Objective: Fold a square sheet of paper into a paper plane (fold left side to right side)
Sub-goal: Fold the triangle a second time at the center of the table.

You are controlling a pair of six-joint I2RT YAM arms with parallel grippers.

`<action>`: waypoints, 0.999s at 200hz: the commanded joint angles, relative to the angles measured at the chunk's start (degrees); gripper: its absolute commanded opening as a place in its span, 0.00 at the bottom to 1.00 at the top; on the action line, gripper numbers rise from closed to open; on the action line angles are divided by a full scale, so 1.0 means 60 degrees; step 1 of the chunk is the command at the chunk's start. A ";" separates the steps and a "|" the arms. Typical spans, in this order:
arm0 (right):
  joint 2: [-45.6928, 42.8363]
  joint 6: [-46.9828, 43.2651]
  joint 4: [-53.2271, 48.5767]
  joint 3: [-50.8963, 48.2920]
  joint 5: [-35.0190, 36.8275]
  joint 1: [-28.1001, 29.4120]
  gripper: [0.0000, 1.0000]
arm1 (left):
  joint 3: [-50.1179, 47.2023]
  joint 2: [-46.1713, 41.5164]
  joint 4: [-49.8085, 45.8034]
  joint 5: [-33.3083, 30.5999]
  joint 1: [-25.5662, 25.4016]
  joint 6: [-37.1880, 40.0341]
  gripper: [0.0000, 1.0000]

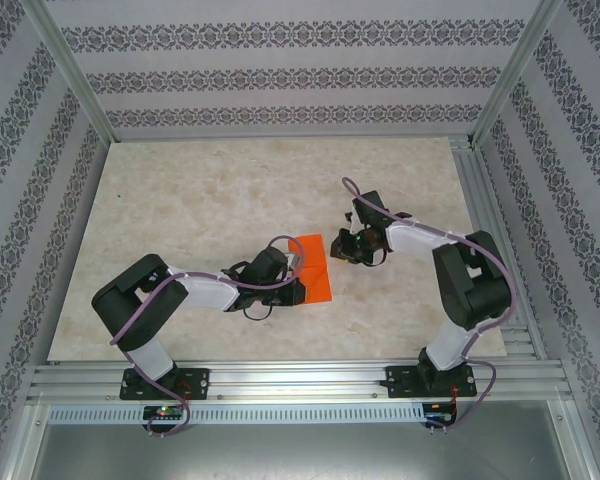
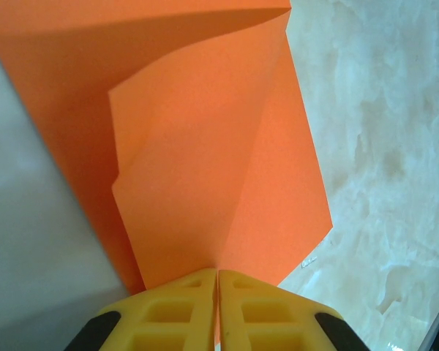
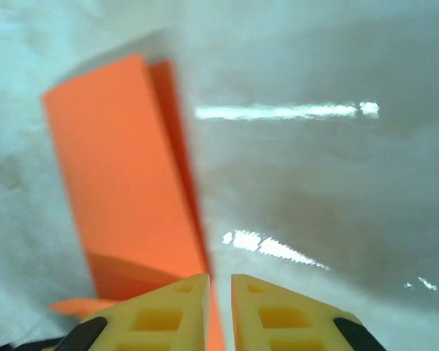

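Left gripper (image 2: 218, 273) has its yellow fingers pressed together on the near edge of the square sheet of paper (image 2: 205, 146), pinching it where a crease runs down into the closed jaws. From that grip one orange layer rises and bows, while another lies flat on the pale marbled table (image 1: 180, 200). The pinch seems meant to hold the folded left side, with a single layer already swung over to the right side. Seen from above, the sheet lies between the two arms, close against the left gripper, already narrower than a square. Right gripper (image 3: 219, 278) sits just beside the sheet's right edge with its jaws drawn almost together, a thin slit between them. Its wrist view is blurred, so I cannot tell whether the paper's edge is caught in that slit. Placed there, it looks ready to steady the right edge or press the fold down now that the folded layer is there.
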 commanded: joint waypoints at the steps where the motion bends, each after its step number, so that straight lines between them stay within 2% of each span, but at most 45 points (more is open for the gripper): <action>1: -0.0781 0.0206 0.0143 -0.0335 -0.0158 0.0695 0.17 | -0.0441 0.0260 -0.1458 -0.0338 -0.0112 -0.0046 0.12; 30: -0.0335 0.1325 0.1363 -0.0769 -0.0542 0.1496 0.17 | -0.0413 0.0230 -0.1487 -0.0356 -0.0113 -0.0003 0.12; 55: 0.0433 0.1654 0.1903 -0.0639 -0.0623 0.1706 0.16 | -0.0453 0.0184 -0.1481 -0.0340 -0.0109 -0.0002 0.12; 124: 0.1359 0.1203 0.1066 -0.0420 0.0214 0.1653 0.16 | -0.0697 -0.0098 -0.1741 -0.0324 -0.0121 -0.0020 0.12; 200: 0.1877 0.1099 0.0959 -0.0412 0.0343 0.1519 0.16 | -0.1972 -0.1289 -0.2014 -0.0491 -0.0128 -0.0485 0.13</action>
